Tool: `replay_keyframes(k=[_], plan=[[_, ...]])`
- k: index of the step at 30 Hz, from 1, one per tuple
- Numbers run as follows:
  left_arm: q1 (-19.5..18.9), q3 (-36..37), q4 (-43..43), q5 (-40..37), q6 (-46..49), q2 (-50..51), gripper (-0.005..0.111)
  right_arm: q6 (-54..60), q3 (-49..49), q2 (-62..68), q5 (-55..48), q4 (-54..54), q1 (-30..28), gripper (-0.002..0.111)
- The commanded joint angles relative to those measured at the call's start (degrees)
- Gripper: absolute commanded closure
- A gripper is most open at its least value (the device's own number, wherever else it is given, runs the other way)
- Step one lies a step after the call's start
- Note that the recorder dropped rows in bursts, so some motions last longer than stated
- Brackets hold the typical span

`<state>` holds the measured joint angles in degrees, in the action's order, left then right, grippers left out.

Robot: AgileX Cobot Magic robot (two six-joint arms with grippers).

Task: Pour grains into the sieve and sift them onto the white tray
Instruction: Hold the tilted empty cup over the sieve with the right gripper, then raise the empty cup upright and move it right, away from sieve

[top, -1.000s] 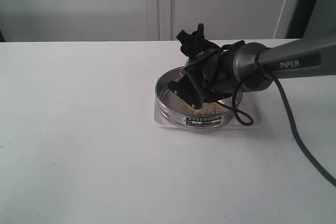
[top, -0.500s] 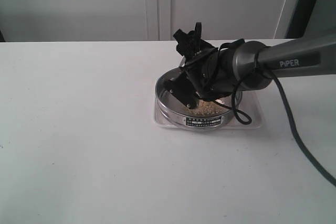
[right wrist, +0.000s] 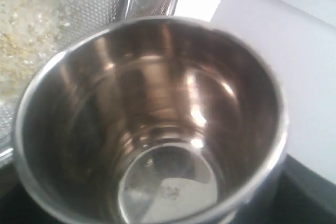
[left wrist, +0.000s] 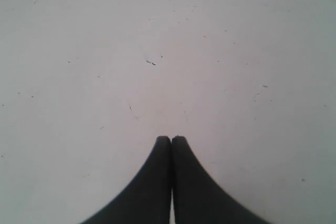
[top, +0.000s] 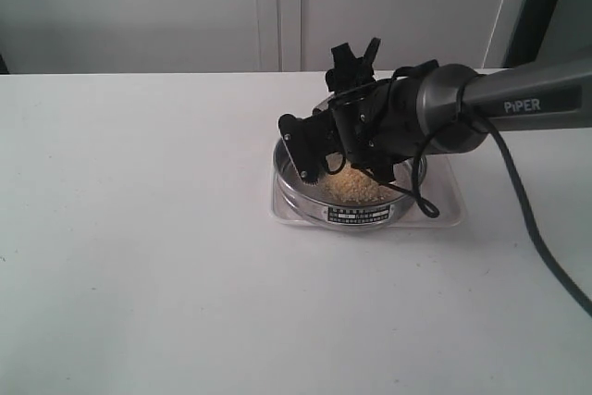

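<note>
1. White tabletop [top: 139,256] below grey cabinet doors [top: 277,6] carries everything. At frame centre the grains [top: 351,188] lie heaped in the sieve [top: 289,182], a fuller mound than a second ago.
2. Beneath it sits the white tray [top: 450,215]; whether any grain has fallen through cannot be told.
3. Tipped over the sieve, the steel cup [right wrist: 157,129] now shows a bare bottom. The right gripper [top: 313,150] has rolled, its jaws spread wide around the cup.
4. Pouring looks finished, so sifting is likely next.
5. Out of the wide view, the left gripper [left wrist: 171,141] is pinched closed on nothing, above bare table.
</note>
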<state>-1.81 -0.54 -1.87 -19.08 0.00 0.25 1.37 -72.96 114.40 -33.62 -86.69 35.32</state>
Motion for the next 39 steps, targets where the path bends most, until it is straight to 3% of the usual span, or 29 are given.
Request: replay_keyframes(k=[1, 11, 25, 39], plan=[[0.3, 0.5, -0.2, -0.3, 0.0, -0.3, 0.107, -3.8, -0.2, -1.1, -0.4, 5.1, 0.1, 0.108], [0.3, 0.5, -0.2, -0.3, 0.0, -0.3, 0.107, -9.3, -0.2, -2.9, 2.8, 13.3, 0.1, 0.108], [0.3, 0.5, -0.2, -0.3, 0.0, -0.3, 0.107, -9.6, -0.2, -6.9, 8.1, 34.5, 0.1, 0.108], [0.3, 0.5, -0.2, -0.3, 0.0, -0.3, 0.107, -14.3, -0.2, -8.2, 11.9, 43.6, 0.0, 0.108]])
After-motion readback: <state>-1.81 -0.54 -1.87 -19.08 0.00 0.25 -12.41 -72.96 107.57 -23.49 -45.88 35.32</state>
